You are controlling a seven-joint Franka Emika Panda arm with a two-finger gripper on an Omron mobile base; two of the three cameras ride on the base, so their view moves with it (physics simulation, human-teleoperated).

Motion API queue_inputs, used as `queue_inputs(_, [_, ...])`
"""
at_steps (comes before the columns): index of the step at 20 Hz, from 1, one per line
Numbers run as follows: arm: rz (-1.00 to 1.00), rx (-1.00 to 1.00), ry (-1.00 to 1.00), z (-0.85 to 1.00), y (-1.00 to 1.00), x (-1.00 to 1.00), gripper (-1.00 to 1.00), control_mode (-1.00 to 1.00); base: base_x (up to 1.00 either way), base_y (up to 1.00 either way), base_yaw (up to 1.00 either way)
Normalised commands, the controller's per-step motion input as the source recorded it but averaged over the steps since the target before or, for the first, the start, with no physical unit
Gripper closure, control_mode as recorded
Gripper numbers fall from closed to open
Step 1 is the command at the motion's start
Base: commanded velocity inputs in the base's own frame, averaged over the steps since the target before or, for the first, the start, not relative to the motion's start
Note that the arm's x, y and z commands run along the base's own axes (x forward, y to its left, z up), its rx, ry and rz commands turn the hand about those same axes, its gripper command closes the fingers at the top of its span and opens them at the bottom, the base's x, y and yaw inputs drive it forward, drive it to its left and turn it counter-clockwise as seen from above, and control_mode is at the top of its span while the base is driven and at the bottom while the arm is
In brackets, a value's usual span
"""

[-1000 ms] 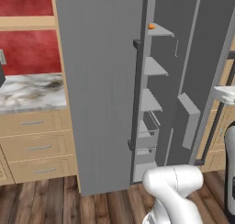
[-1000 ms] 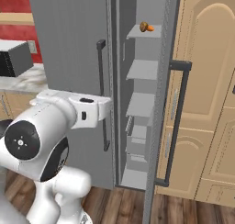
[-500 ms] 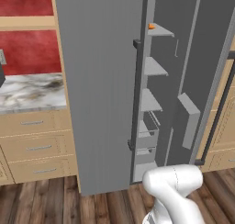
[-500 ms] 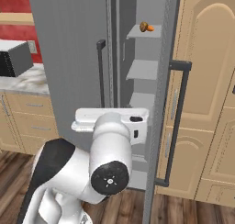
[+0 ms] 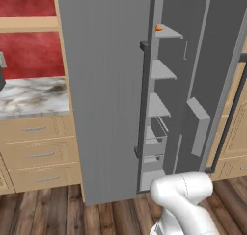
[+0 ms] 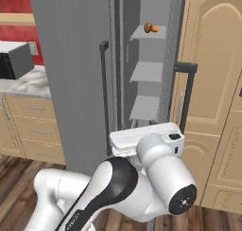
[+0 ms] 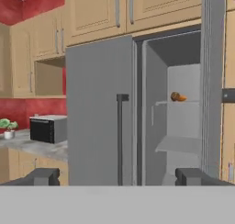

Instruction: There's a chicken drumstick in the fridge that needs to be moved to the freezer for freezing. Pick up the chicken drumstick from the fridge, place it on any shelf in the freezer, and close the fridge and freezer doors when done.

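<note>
One chicken drumstick (image 6: 151,28) lies on the shelf (image 6: 143,34), the highest in the freezer (image 6: 142,55), set back from its front edge and clear of the side walls. It sits in the same spot as a second ago, so you can treat the placing step as done.

The arm is what has changed. In the right base view it has swung from the left of the picture to the centre, low in front of the open compartment. This reads as a withdrawal from the shelf and a set-up for the doors.

The fridge door (image 5: 106,84) appears shut. The freezer door (image 5: 212,60) stands open, nearly edge-on in the right base view, with its handle (image 6: 189,97) facing out. Closing it is likely your next step.

The gripper (image 7: 118,177) is spread wide and holds nothing. In the hand view the drumstick lies well apart from it, above and to the right of the fingertips (image 7: 195,176).
</note>
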Motion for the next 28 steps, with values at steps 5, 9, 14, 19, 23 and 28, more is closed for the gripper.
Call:
queue_inputs(5, [0.24, 0.02, 0.01, -0.28, -0.37, 0.27, -1.0, -1.0, 0.0, 0.0, 0.0])
queue_inputs(9, [0.3, 0.11, 0.02, -0.28, -0.09, 0.27, -1.0, -1.0, 0.0, 0.0, 0.0])
queue_inputs(14, [0.19, 0.08, 0.0, -0.37, -0.2, 0.12, -1.0, -1.0, 0.0, 0.0, 0.0])
queue_inputs(19, [0.06, 0.04, 0.0, -0.34, -0.32, 0.08, -1.0, -1.0, 0.0, 0.0, 0.0])
queue_inputs(23, [0.01, 0.02, 0.0, -0.38, -0.15, 0.32, -1.0, -1.0, 0.0, 0.0, 0.0])
queue_inputs(28, [0.05, 0.03, 0.0, -0.37, -0.12, 0.41, -1.0, -1.0, 0.0, 0.0, 0.0])
